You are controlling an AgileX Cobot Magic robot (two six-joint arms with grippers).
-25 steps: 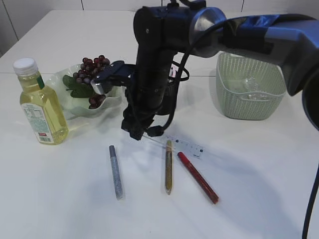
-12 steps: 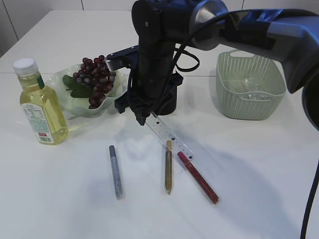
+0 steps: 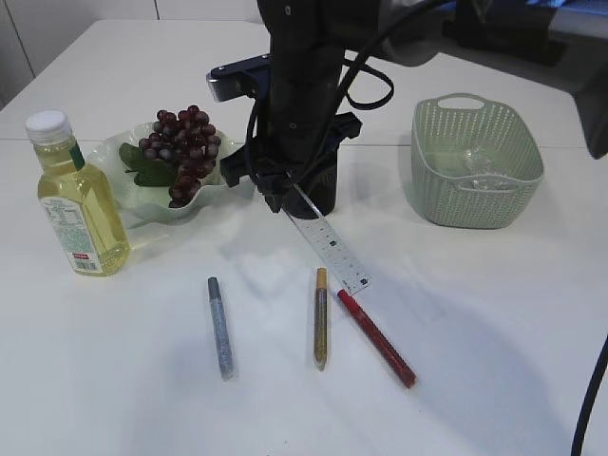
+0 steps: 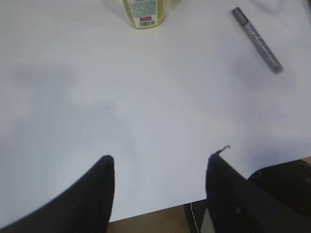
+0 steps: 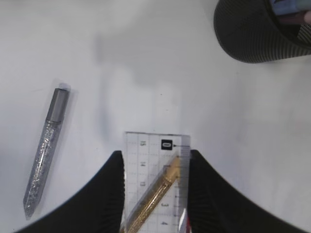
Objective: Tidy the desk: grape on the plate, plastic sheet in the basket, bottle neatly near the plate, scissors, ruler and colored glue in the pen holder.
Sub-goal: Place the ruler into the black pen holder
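Note:
My right gripper is shut on one end of the clear ruler, which slants down over the table in front of the black pen holder. In the right wrist view the ruler sits between the fingers, with the gold glue pen showing through it. Silver, gold and red glue pens lie on the table. Grapes rest on the plate, beside the bottle. My left gripper hangs open over bare table. I cannot make out the scissors.
The green basket stands at the right with something clear glinting inside. Coloured items poke out of the pen holder. The left wrist view shows the bottle's base, the silver pen and the table's front edge.
The right gripper has risen and turned toward the pen holder, lifting the ruler off the table so that it now slants downward. The left gripper has stayed open.

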